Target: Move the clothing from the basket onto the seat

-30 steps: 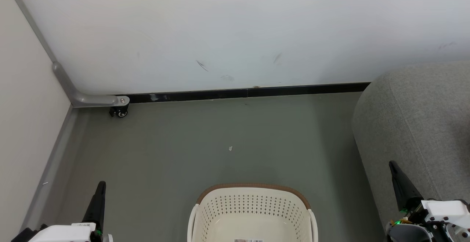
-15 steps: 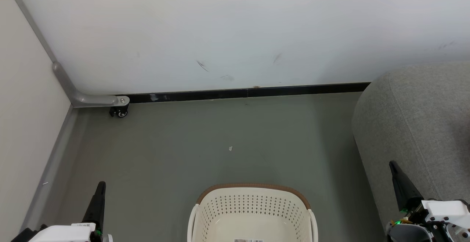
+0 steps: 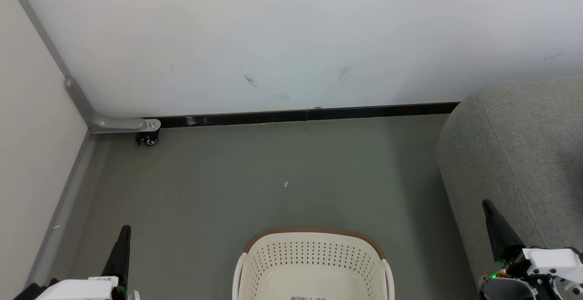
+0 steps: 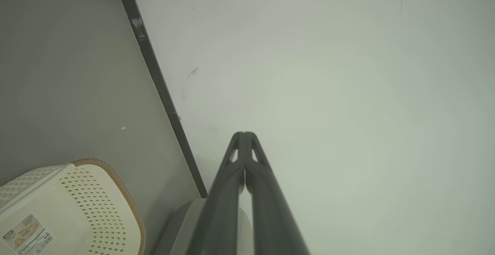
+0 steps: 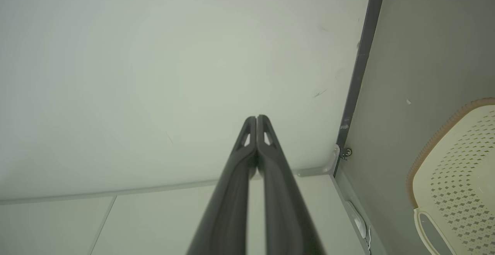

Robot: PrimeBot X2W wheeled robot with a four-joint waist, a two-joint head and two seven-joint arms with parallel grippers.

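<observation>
The clothing, if any lay in the basket [image 3: 314, 251], would have been in the basket's near part, cut off by the bottom edge of the head view; this is a guess. The part of the basket floor in view was bare cream plastic with a small printed label [image 3: 309, 298].

Nearest the robot, the left gripper [image 3: 125, 231] pointed up from the lower left, its two dark fingers pressed together on nothing. The right gripper [image 3: 486, 204] pointed up from the lower right, its fingers likewise together and empty. The wrist views showed each pair meeting at the tips.

The basket stood on the floor [image 3: 255, 177] between the two grippers, inward of both and lower. Each arm would have to swing inward and down to reach inside. The right gripper looked slightly nearer, and it sat just in front of the seat [image 3: 514, 154]. That arm seemed better placed to carry things across. The basket's long axis could not be judged, since only its far end was in view.

Farther off, the grey seat rose at the right, well apart from the basket. Beyond lay bare floor, a dark baseboard [image 3: 296, 116] and a white wall [image 3: 291, 40].
</observation>
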